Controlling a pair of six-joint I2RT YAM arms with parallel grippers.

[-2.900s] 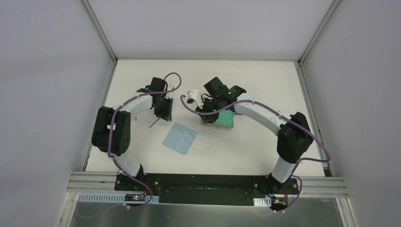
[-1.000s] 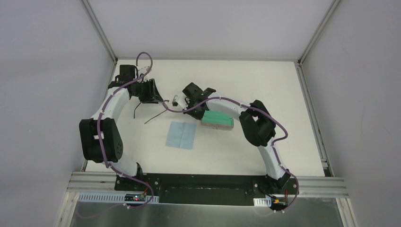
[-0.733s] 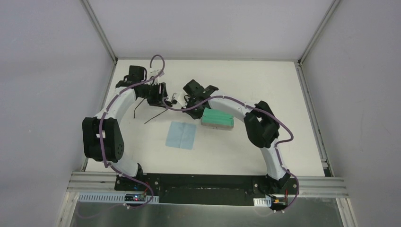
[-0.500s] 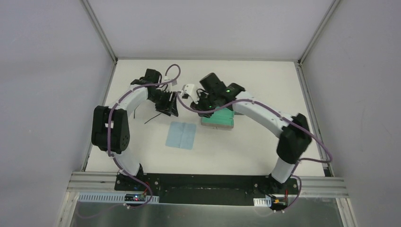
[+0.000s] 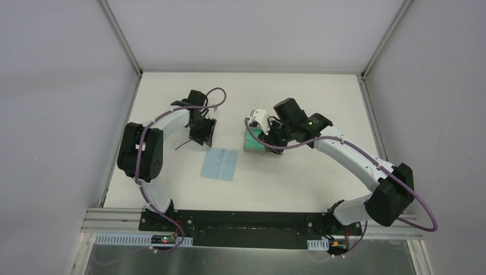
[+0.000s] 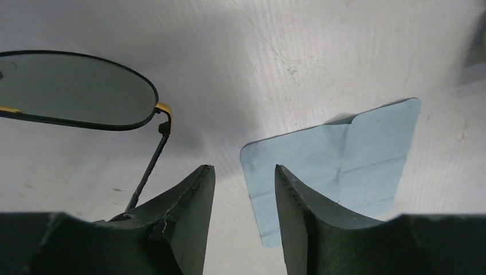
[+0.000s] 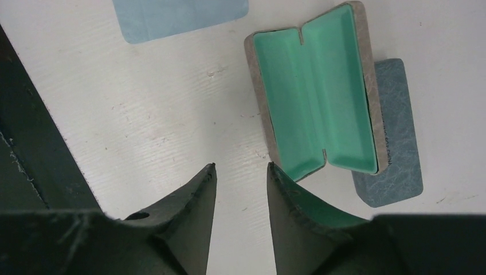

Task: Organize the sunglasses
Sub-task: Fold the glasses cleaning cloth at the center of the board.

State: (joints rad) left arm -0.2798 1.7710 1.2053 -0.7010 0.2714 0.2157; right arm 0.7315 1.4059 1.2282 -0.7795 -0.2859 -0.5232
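Note:
One pair of sunglasses (image 6: 77, 89) lies on the white table, with a dark lens, a thin black frame and a slender arm (image 6: 150, 166). In the top view only its arm (image 5: 183, 145) shows, beside my left gripper (image 5: 203, 134). My left gripper (image 6: 243, 172) hovers open between the sunglasses and a light blue cloth (image 6: 344, 152), with nothing between its fingers. My right gripper (image 7: 240, 169) is open and empty over bare table, at the right front of an opened beige case (image 7: 315, 86) with green lining. In the top view the right gripper (image 5: 268, 133) partly hides that case (image 5: 252, 143).
A blue case (image 7: 392, 172) lies partly under the open beige one. The light blue cloth (image 5: 219, 164) lies flat in front of both grippers and also shows at the top of the right wrist view (image 7: 177, 14). Grey walls enclose the table on three sides.
The right arm swung to the right over the case and its jaws opened wider. The left gripper came back down beside the sunglasses.

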